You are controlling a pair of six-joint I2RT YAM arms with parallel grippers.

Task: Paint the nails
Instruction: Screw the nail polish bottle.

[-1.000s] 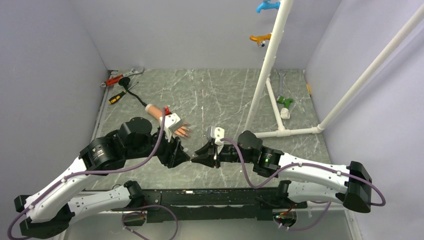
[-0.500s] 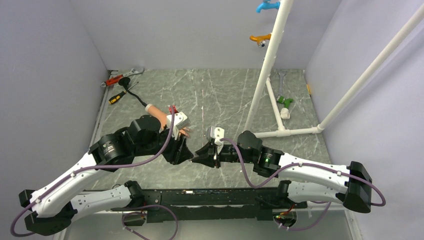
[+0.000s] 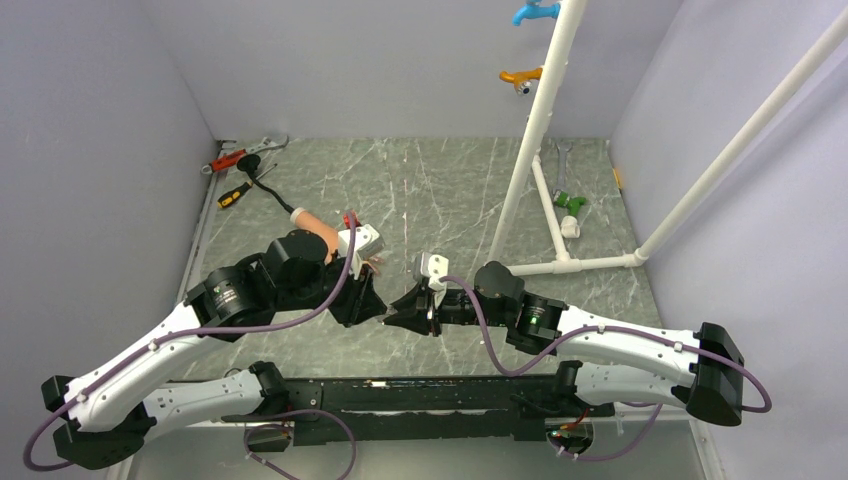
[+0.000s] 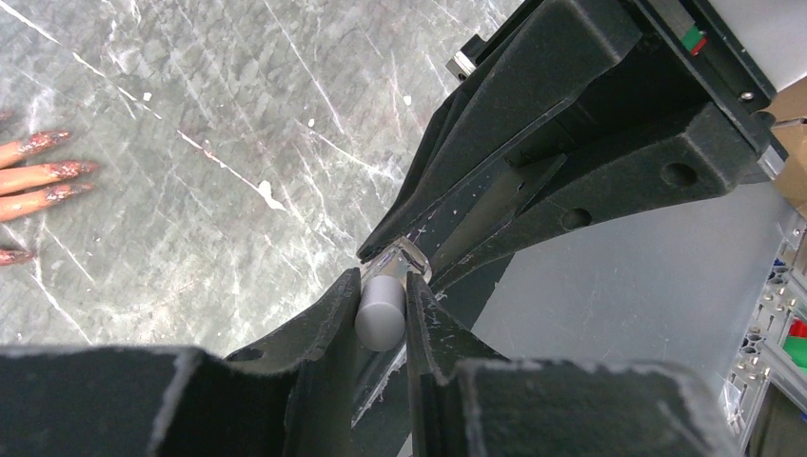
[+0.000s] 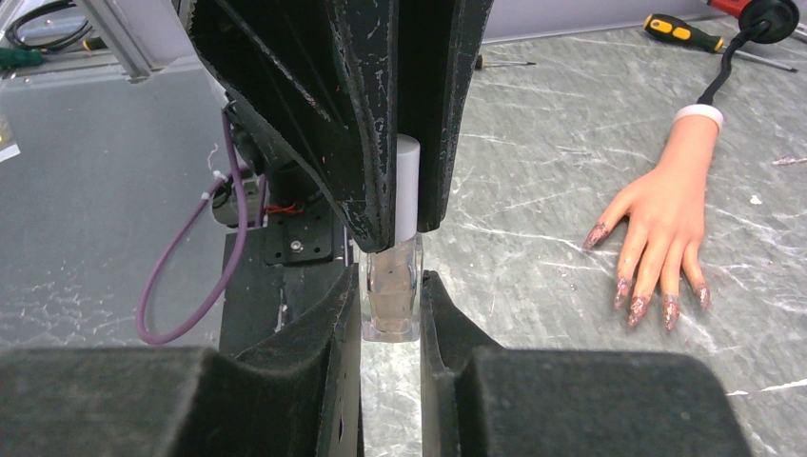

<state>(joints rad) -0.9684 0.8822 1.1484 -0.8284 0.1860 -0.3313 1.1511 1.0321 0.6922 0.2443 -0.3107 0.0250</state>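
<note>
Pinching a small clear bottle (image 5: 390, 309) in the right gripper (image 5: 391, 284), fingers narrowed flat onto its glass sides. Carrying a murky brownish fill inside that glass. Closing the left gripper (image 5: 407, 228) from the opposite side onto the bottle's white cap (image 5: 407, 176), tip to tip with the right one, high over the marble table (image 3: 450, 190). Hiding the bottle entirely in the overhead view, between the two black gripper noses. Not showing whether the cap is seated or loosened.

Lying just beyond, palm down on the table, the mannequin hand (image 5: 666, 205). Running its long axis from the white cuff (image 5: 699, 116) at far left to the fingertips at near right, aimed toward the meeting grippers with a gap between. Showing the nails (image 5: 636, 309) as long, pointed, reddish and speckled, flat against the marble. Covering most of the palm from above with the left wrist, and cropping all but four fingertips in the left wrist view.

Resting farther back, a yellow-handled screwdriver (image 3: 234, 196) and a wrench (image 3: 268, 144).
</note>
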